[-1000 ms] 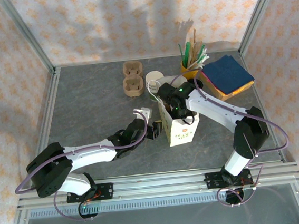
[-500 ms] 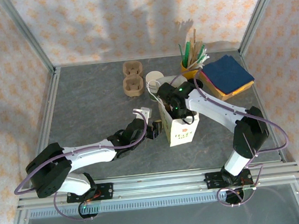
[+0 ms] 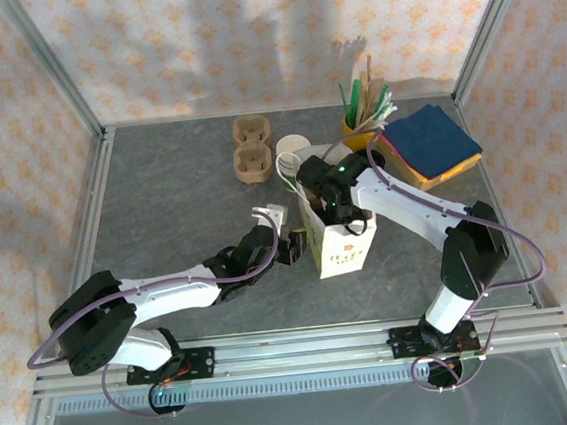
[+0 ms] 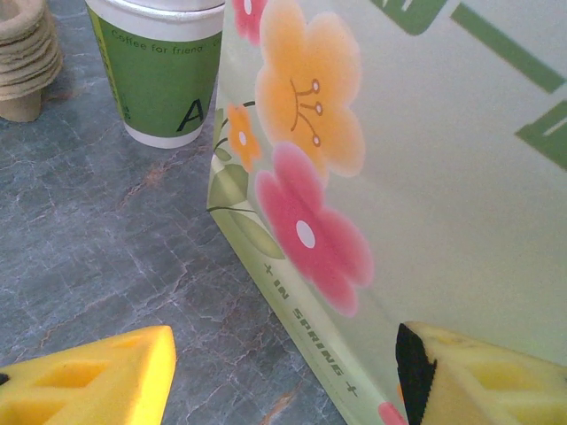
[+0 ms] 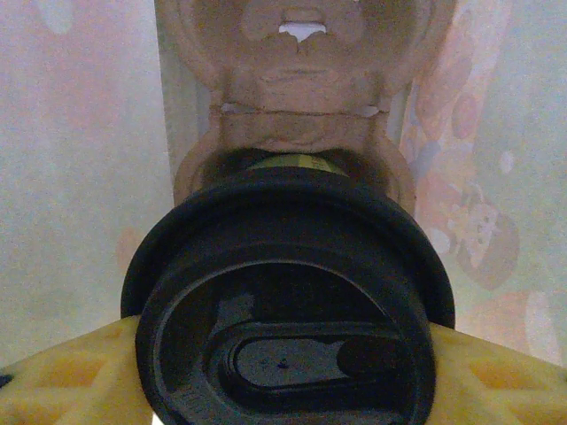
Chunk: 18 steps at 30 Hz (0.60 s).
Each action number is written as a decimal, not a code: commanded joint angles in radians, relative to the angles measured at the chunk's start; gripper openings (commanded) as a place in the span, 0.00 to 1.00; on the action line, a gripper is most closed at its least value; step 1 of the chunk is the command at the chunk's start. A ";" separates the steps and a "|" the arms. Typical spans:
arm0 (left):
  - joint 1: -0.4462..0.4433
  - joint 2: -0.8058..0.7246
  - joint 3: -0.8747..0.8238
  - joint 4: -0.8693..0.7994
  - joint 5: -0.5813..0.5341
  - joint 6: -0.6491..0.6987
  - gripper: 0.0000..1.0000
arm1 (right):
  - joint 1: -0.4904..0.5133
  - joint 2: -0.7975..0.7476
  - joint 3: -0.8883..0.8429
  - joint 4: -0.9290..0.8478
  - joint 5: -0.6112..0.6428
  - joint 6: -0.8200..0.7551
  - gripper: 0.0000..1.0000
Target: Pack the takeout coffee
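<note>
One takeout coffee [image 5: 288,310] between sides of right claw [image 5: 283,379]

I'm reading "+ IN SPRING +" low on the flowered bag [image 4: 443,177]. The green cup [image 4: 164,84] says "coffee for friend" and "A".

The left arm reaches low and forward, left gripper [image 4: 283,363] fingers wide apart. The right arm bends over, right gripper [image 5: 288,354] pointing down, fingers parted.
</note>
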 commanded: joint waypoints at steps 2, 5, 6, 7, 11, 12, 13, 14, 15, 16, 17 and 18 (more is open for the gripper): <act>-0.008 -0.012 -0.015 -0.001 -0.027 -0.001 0.69 | 0.003 0.008 0.025 -0.025 -0.007 0.008 0.65; -0.009 -0.014 -0.016 0.000 -0.027 -0.003 0.69 | 0.003 0.010 0.022 -0.028 0.001 0.008 0.64; -0.007 -0.013 -0.015 0.000 -0.028 -0.002 0.69 | 0.003 0.012 0.020 -0.028 0.001 0.009 0.64; -0.007 -0.013 -0.015 -0.001 -0.028 -0.002 0.69 | 0.003 0.010 0.018 -0.028 0.004 0.008 0.63; -0.009 -0.008 -0.012 -0.001 -0.027 -0.003 0.69 | 0.003 0.012 0.015 -0.028 0.002 0.009 0.53; -0.009 -0.008 -0.012 -0.001 -0.026 -0.003 0.69 | 0.003 0.012 0.015 -0.028 0.002 0.010 0.52; -0.008 -0.008 -0.012 -0.001 -0.026 -0.002 0.69 | 0.003 0.011 0.014 -0.028 0.002 0.011 0.50; -0.009 -0.007 -0.011 -0.001 -0.026 -0.002 0.69 | 0.003 0.010 0.014 -0.028 0.003 0.011 0.48; -0.009 -0.007 -0.010 -0.001 -0.026 -0.002 0.69 | 0.004 0.010 0.014 -0.027 0.002 0.011 0.48; -0.009 -0.007 -0.010 -0.001 -0.026 -0.002 0.69 | 0.003 0.010 0.014 -0.028 0.002 0.013 0.47; -0.008 -0.007 -0.010 -0.001 -0.026 -0.002 0.69 | 0.004 0.010 0.016 -0.029 0.003 0.014 0.46; -0.008 -0.007 -0.010 -0.001 -0.026 -0.002 0.69 | 0.004 0.009 0.017 -0.029 0.002 0.014 0.45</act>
